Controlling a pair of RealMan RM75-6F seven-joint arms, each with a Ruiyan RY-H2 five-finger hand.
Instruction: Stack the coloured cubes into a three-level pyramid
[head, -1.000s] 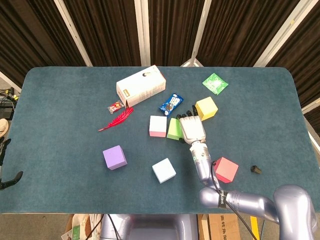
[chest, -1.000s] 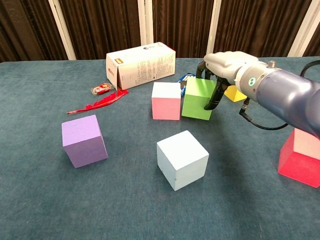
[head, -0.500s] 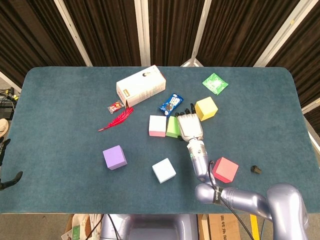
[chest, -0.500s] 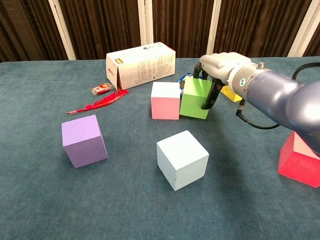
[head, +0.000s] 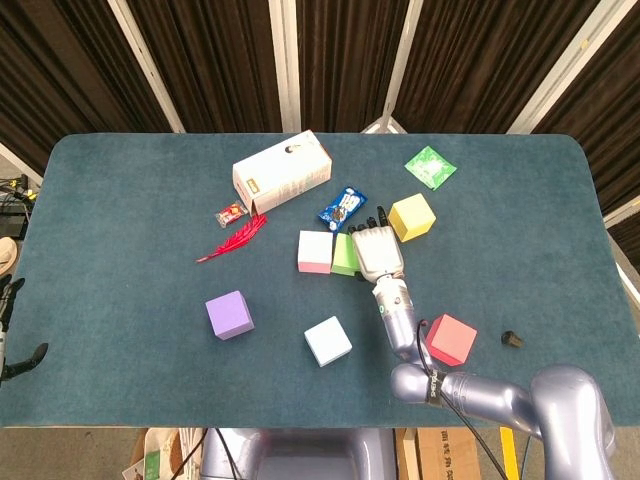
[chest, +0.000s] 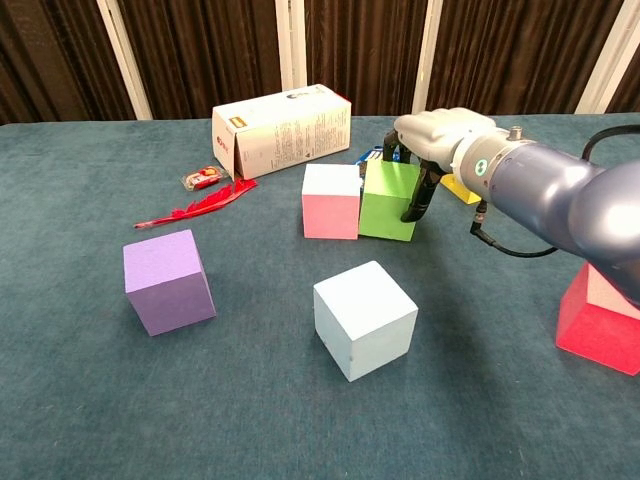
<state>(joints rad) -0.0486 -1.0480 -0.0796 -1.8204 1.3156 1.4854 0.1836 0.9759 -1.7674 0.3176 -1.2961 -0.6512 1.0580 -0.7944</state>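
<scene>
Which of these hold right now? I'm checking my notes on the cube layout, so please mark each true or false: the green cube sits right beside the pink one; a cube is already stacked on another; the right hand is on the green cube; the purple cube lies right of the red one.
1. The green cube sits right beside the pink cube. True.
2. A cube is already stacked on another. False: all cubes rest on the table.
3. The right hand is on the green cube. True.
4. The purple cube lies right of the red cube. False: it lies far left.
</scene>
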